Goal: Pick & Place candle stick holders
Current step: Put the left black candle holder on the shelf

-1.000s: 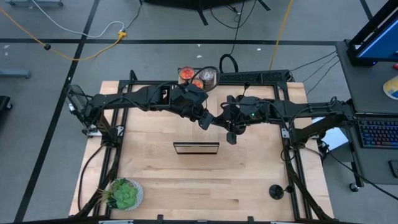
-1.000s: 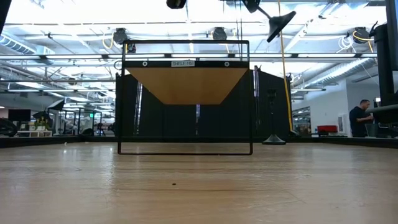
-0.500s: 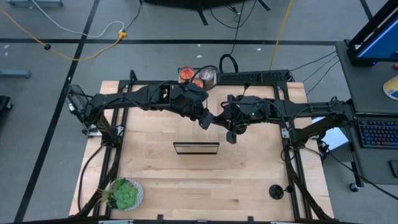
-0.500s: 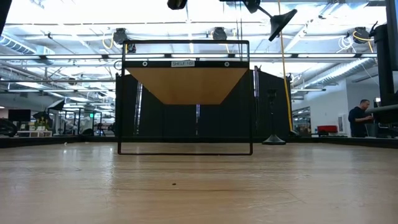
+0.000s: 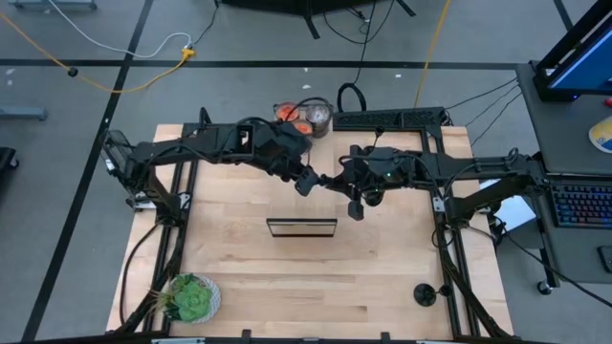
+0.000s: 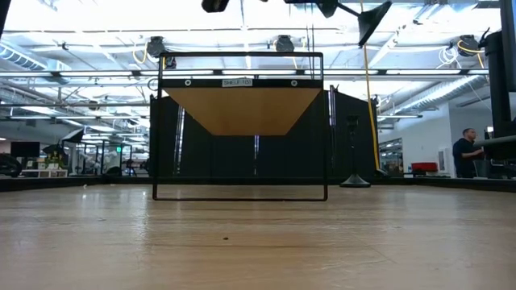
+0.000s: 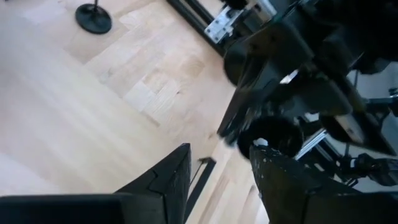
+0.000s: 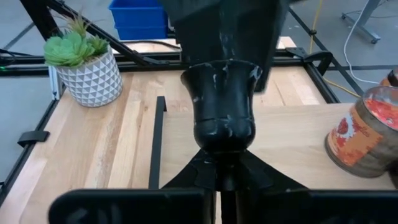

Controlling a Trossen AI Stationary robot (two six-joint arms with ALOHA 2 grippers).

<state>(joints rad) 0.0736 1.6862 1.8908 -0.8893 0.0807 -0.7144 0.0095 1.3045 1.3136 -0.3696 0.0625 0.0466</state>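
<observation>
High over the table's middle, a black candle stick holder [image 5: 355,206] hangs in my right gripper [image 5: 346,187], which is shut on it. In the right wrist view its cup [image 8: 224,106] stands just past the fingers. In the low view its round base [image 6: 373,19] shows tilted near the top edge. My left gripper [image 5: 304,182] stands open a short way to the left of the holder, touching nothing, with fingers [image 7: 166,180] spread. A second holder [image 5: 424,293] stands on its base near the table's near right corner. My right gripper pinches the holder's thin stem [image 8: 222,154] just under the cup, between its two shut fingers. The fingers come from the table's right, slanting slightly down. The holder is lifted clear and tilted, cup ahead of the fingers and base lower, toward the near edge.
A black wire shelf frame [image 5: 301,227] stands at the table's middle, below both grippers. A potted succulent [image 5: 191,298] sits at the near left corner. Round jars [image 5: 304,118] stand at the far edge. Bare wood lies along the near half.
My left gripper has opened and let go of the holder, then drawn back toward the table's left and far side. The holder stays lifted in my right gripper, its base tipped a little more upright.
</observation>
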